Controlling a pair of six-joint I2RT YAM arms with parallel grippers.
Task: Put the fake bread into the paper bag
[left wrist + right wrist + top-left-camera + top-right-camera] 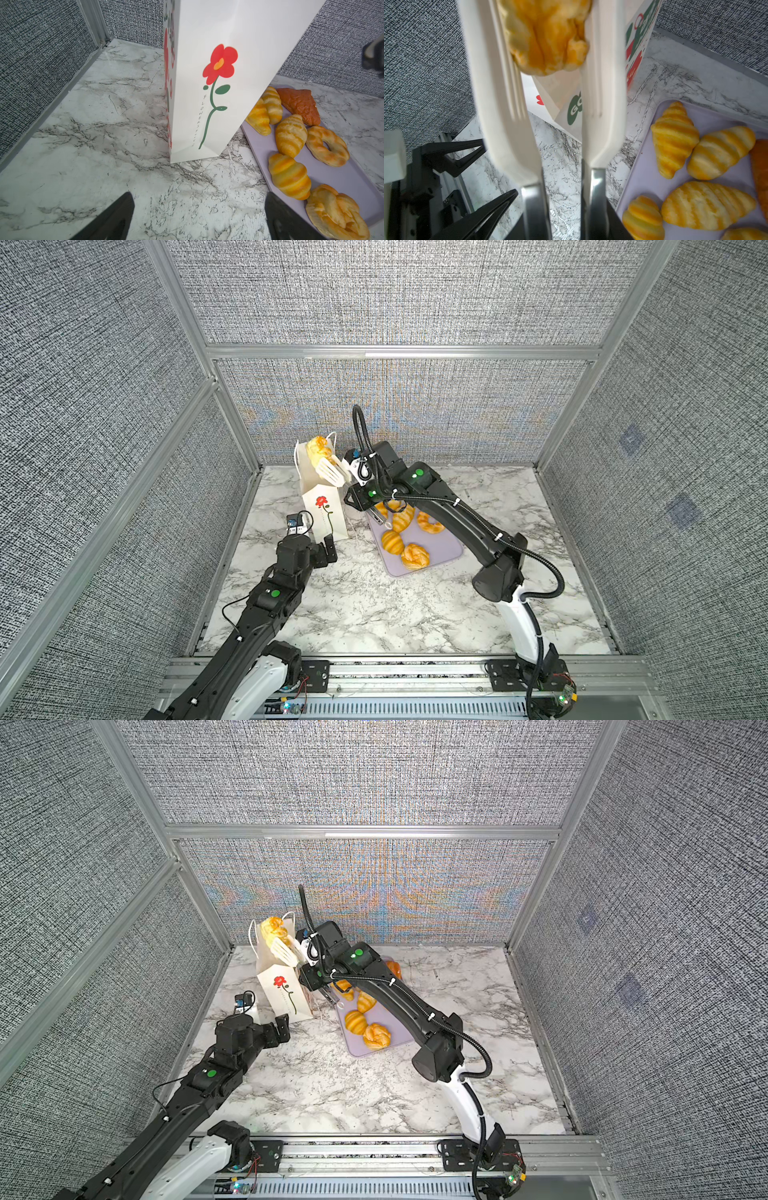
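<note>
My right end effector (564,224) is clamping white tongs (332,473) that are pinching a knotted bun (319,448) over the paper bag (326,516) mouth, near the bench (374,614) far-left corner; my left end effector (199,207) is hovering spread.

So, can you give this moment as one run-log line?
left gripper: open, low near bag | right gripper: grips tongs | tongs: hold bun over bag mouth | tray: more bread
</note>
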